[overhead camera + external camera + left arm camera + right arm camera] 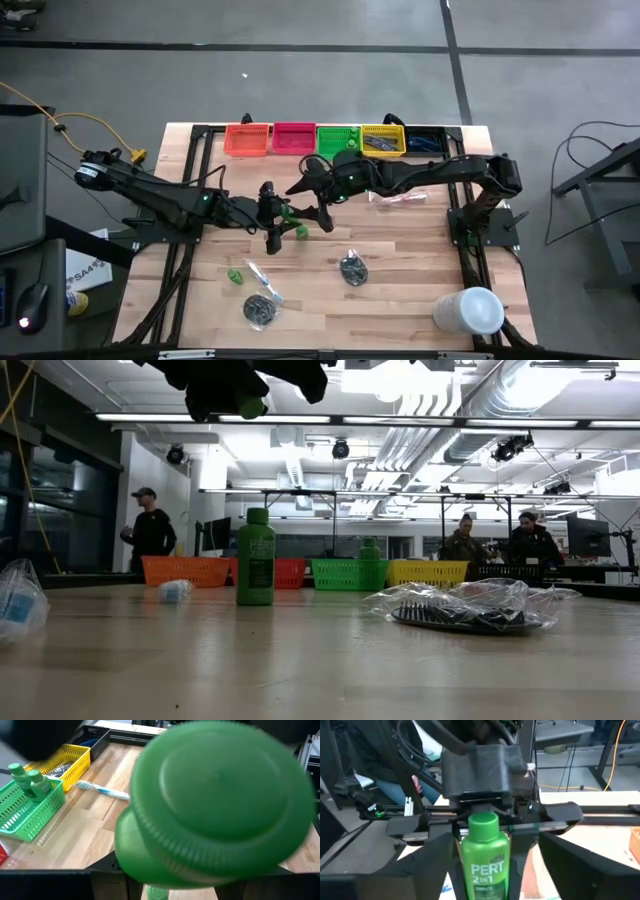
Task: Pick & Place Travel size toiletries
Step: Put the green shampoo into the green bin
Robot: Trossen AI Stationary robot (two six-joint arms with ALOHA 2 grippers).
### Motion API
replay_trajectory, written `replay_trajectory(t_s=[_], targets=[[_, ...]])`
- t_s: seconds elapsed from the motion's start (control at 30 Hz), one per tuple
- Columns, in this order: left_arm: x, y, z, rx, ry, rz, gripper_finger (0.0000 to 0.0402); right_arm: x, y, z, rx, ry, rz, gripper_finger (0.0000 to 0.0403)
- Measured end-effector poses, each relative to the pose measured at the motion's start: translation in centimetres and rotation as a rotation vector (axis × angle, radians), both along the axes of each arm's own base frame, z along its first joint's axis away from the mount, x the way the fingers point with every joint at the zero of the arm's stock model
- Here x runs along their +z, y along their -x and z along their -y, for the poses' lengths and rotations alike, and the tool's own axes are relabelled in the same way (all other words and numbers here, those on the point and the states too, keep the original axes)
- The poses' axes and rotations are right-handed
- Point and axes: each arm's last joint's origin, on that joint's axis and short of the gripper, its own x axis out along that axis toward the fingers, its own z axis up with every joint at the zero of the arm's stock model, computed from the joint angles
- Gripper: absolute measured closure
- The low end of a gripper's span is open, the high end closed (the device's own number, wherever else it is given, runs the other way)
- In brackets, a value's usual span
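A stubby green bottle (482, 865), one of the travel size toiletries, hangs over the table's middle with my left gripper (272, 215) shut on it. My right gripper (312, 200) reaches in from the right and stands open, one finger (427, 865) on each side of the bottle's cap end; I see no touch. A second green bottle (256, 557) stands upright on its base on the table. A third (235, 275) lies near a wrapped toothbrush (262, 282). Two dark round bundles (352, 268) lie at the front. My left gripper pinches the bottle between its two fingers by the lower body. It comes from the table's left, slanting a little down. The cap (220, 795) faces the left wrist and the base points away. The bottle is lifted clear of the table.
Orange, pink, green, yellow and dark bins (338, 140) line the far edge; two green bottles (27, 780) stand in the green bin. A clear-wrapped comb (465, 610) and a wrapped toothbrush (400, 197) lie at the right. A large white cylinder (470, 310) is at the front right. People stand behind.
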Motion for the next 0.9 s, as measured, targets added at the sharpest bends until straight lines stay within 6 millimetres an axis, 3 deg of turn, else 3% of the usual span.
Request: replay_trajectory(t_s=[0.1,0.23,0.63,0.9], targets=[[0.0,0.0,0.0,-0.005,0.002,0.000,0.0233,-0.3,-0.5,-0.5,-0.018,0.008,0.023,0.0089],[0.0,0.0,0.1,-0.030,0.014,0.000,0.0233,-1.5,-1.3,-0.6,-0.010,0.004,-0.001,0.0082],[0.0,0.0,0.2,-0.058,0.026,-0.004,0.0233,-2.7,-1.8,-0.8,0.006,-0.005,-0.027,0.0125],[0.0,0.0,0.2,-0.067,0.031,-0.006,0.0233,-2.6,-1.9,-1.1,0.027,0.000,-0.013,0.0182]])
